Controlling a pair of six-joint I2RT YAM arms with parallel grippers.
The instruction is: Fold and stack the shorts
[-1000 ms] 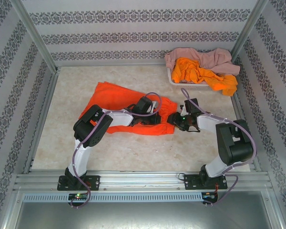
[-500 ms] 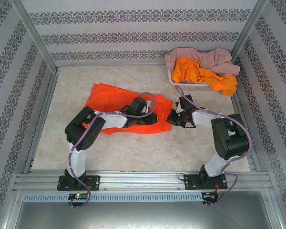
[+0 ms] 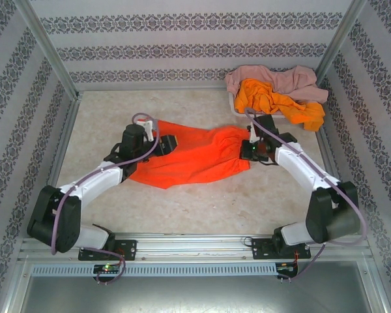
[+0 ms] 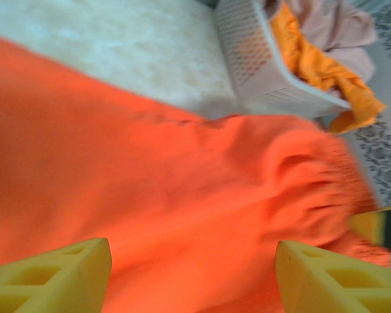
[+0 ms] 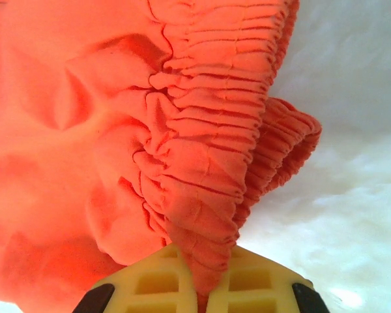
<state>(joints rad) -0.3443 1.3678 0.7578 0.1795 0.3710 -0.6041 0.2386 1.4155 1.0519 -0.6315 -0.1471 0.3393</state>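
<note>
Spreading the shorts [image 3: 189, 160] flat, I judge: my right pincer [image 5: 199, 277] pinches the waistband [image 5: 212, 130], my left pincer [image 4: 192, 277] gapes empty and must next take cloth to fold.

The left arm [image 3: 94, 186] and the right arm [image 3: 298, 168] have white links and black rounded joints, and they stand on black bases [image 3: 107, 249]. A thin lilac cable [image 3: 143, 116] runs along each arm. The fingers [image 4: 52, 277] of the left claw [image 4: 195, 277] and of the right claw [image 5: 205, 287] are yellow with hollow grid cells. The right ones have black pieces at their sides, perhaps mounts.
</note>
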